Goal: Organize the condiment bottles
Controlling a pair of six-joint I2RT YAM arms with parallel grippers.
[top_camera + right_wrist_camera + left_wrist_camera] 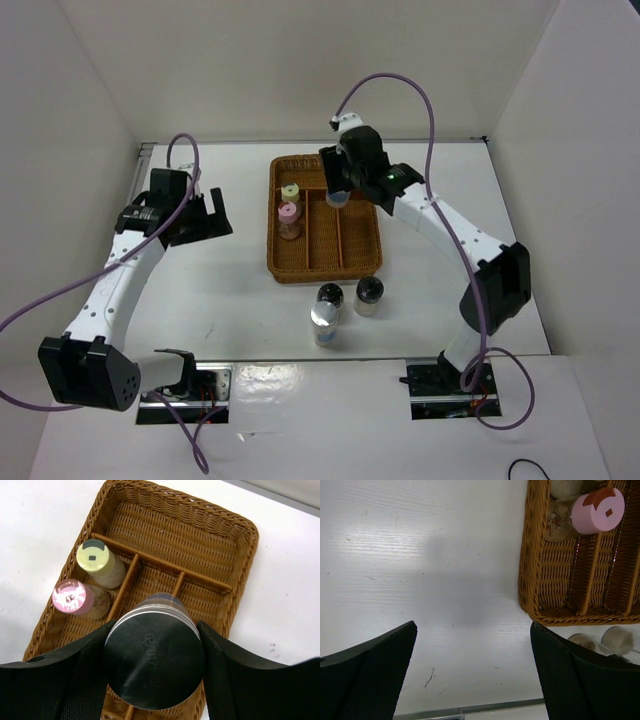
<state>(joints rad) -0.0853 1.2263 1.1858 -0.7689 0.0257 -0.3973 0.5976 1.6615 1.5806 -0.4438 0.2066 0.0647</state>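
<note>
Wicker tray [235, 545] lies under my right gripper [154, 630], clamped on a silver-capped jar [155, 670]. A yellow-capped jar [93, 557] and a pink-capped jar [72, 596] stand nearby. My left gripper [472, 630] gapes wide over the table [420, 555].

White table [200, 290] bears wicker tray [325, 274], several jars [369, 292].

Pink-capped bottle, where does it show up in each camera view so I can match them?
Top external: pink-capped bottle, left compartment of the wicker tray, just below the yellow-capped bottle.
Left wrist: pink-capped bottle at top right, inside the tray.
Right wrist: pink-capped bottle at left, below the yellow-capped bottle.
Shared landmark: the wicker tray.
</note>
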